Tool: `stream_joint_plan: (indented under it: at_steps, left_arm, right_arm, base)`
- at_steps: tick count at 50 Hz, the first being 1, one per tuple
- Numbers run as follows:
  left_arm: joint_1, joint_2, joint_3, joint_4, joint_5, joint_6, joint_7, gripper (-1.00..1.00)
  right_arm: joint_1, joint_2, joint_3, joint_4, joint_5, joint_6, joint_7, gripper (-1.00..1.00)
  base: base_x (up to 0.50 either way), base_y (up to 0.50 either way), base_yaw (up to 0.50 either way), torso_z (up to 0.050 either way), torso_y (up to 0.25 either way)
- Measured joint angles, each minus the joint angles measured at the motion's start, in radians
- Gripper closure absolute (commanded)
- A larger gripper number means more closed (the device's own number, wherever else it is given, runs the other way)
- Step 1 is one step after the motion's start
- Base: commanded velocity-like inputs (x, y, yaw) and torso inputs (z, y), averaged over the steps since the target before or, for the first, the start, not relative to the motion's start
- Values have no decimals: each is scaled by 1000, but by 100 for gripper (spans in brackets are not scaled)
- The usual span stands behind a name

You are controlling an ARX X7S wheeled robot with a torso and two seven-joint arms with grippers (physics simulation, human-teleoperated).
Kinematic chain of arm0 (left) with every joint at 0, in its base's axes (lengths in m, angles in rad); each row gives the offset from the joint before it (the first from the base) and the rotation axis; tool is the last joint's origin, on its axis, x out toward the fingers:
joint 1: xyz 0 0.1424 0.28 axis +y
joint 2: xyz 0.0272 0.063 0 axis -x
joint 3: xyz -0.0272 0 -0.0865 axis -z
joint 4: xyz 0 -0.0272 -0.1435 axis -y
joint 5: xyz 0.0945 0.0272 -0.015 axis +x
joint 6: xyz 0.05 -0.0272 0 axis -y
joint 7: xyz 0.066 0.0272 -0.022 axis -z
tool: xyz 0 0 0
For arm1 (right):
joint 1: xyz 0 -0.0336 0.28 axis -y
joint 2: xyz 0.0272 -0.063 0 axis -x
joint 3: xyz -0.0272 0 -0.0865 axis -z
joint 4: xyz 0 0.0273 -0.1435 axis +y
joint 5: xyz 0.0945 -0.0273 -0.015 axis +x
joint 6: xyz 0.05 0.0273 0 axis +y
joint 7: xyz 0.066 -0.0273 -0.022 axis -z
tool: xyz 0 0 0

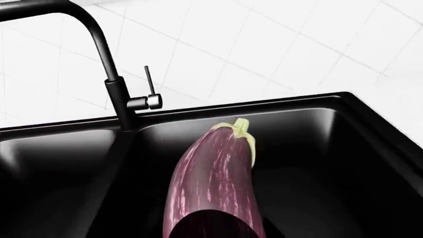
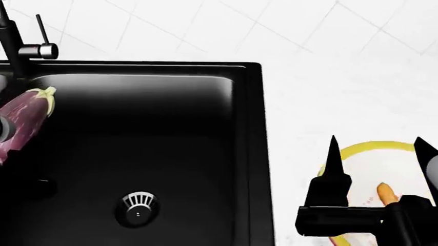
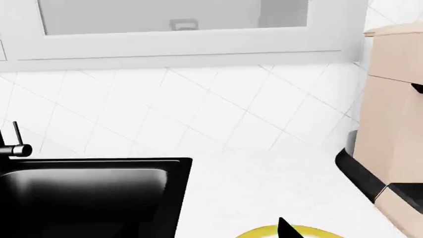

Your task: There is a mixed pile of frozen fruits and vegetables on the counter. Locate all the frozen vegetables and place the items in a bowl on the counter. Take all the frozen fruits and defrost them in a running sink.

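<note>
My left gripper (image 2: 4,130), mostly cut off at the head view's left edge, is shut on the dark purple eggplant (image 2: 26,118) and holds it above the black sink (image 2: 250,128). In the left wrist view the eggplant (image 1: 211,178) points its green cap at the sink's back wall, near the black tap (image 1: 99,44). I see no water running. My right gripper (image 2: 378,154) is open and empty above the yellow-rimmed bowl (image 2: 356,147) on the white counter (image 2: 329,92). A small orange carrot (image 2: 387,193) lies in the bowl. The fruits are out of view.
A silver drain strainer (image 2: 137,204) sits in the basin floor. The tap's black lever (image 2: 42,50) stands at the sink's back left. A tall beige coffee machine (image 3: 396,124) stands on the counter right of the bowl's rim (image 3: 264,232). A white tiled wall is behind.
</note>
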Motion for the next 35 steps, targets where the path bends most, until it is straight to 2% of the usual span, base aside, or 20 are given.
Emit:
stream_joint_plan:
  at_steps: [22,35]
  left_arm:
    - [5,-15,24,11,-39,25,-23,100]
    - [7,-20,32,25,-65,31,-33,100]
  right_arm:
    - [-11,6,14,6,16,-11,9,-100]
    - [-30,4,13,-4,-7,-16,-10,-100]
  base:
    - [-181,-500,0,0,0]
    - [26,-500,0,0,0]
